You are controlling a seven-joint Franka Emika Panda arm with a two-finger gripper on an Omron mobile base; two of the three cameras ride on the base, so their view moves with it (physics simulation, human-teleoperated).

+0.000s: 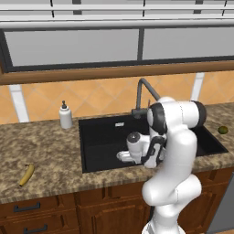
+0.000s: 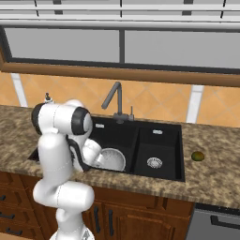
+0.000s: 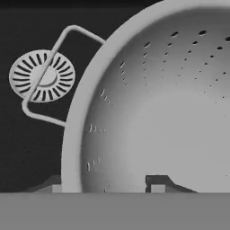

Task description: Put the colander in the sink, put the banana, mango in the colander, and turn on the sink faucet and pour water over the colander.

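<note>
Colander (image 2: pixel 110 159) sits in the sink (image 2: pixel 161 136), centre frame. The gripper (image 3: pixel 102 185) straddles its rim, jaws apart (apparently releasing). Banana (image 1: pixel 26 175), lower left, and mango (image 2: pixel 198 156), right, remain on the counter; faucet (image 2: pixel 114 101) dry.

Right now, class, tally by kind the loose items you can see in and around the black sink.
Fruit: 2, curved yellow banana, olive-green mango
Straining bowls: 1, white-grey colander
Soap bottles: 1, white soap dispenser
Total: 4
</note>
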